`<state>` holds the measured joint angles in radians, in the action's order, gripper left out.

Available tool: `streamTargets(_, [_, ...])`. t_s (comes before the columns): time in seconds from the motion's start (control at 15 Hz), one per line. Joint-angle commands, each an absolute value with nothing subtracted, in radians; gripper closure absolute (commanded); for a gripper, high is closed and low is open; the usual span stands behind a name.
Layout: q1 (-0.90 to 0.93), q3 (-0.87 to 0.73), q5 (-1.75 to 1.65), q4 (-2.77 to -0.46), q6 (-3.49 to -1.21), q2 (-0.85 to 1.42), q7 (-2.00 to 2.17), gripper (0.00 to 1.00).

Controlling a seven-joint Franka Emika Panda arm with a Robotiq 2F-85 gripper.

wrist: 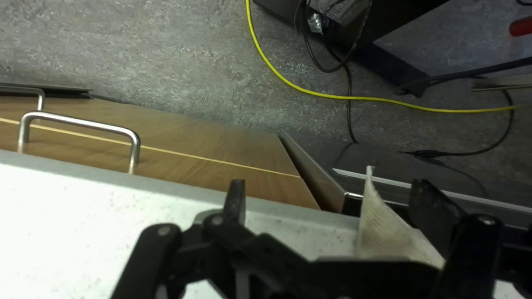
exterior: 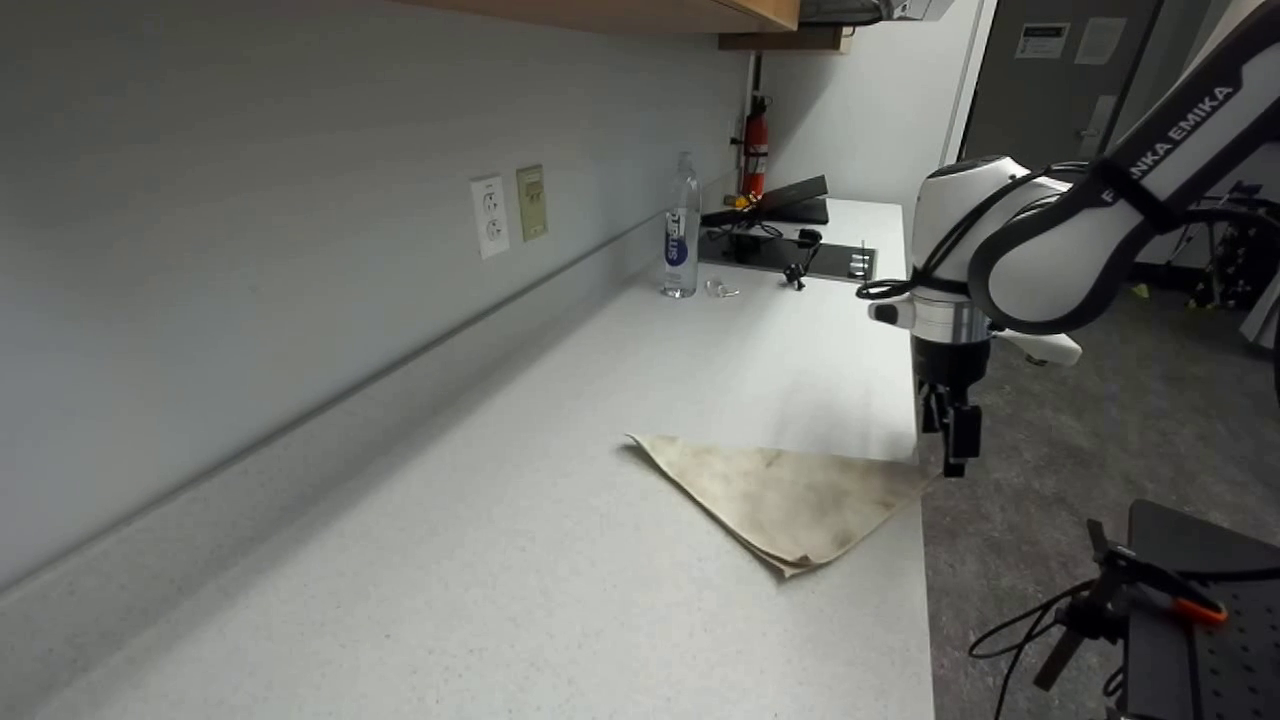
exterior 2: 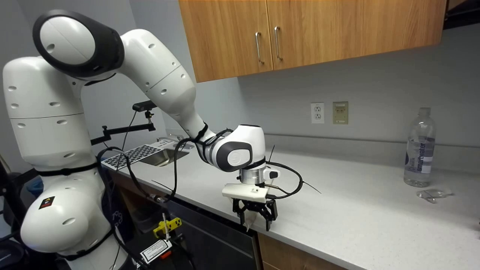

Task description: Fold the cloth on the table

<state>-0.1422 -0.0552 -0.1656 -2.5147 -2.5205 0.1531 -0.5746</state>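
Your gripper [exterior 2: 255,222] is at the front edge of the counter [exterior: 480,560], its two fingers [wrist: 236,199] well apart, with a corner of the cloth [exterior: 800,495] in the gap between them. In the wrist view you see that corner pointing out past the edge, nearer one finger than the other; whether it touches, you cannot tell. The rest of the cloth lies on the counter in a rough triangle, stained and a little wrinkled, with more than one layer showing at a tip.

Well apart from the cloth, toward the wall [exterior: 250,200], you have a clear water bottle [exterior 2: 420,150] standing upright; how full it is, you cannot be sure. A small clear thing [exterior 2: 435,194] lies just beside it. In an exterior view the sink [exterior 2: 164,158] shows part of its metal basin, with a patterned board [exterior 2: 131,156] along it. The wooden cupboard [exterior 2: 318,33] on the wall has its doors closed, hiding what it holds from you. Below the counter, your wrist view shows a wooden front [wrist: 199,137] with metal handles [wrist: 83,121].
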Motion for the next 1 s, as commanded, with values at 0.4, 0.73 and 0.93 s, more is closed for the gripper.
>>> streamTargets(0.4, [-0.142, -0.011, -0.065, -2.47, -2.458, 0.215, -0.602, 0.34])
streamTargets(0.73, [-0.147, -0.001, -0.051, -2.446, -2.457, 0.227, -0.605, 0.73])
streamTargets(0.93, [-0.154, -0.004, -0.044, -2.445, -2.457, 0.227, -0.607, 0.95])
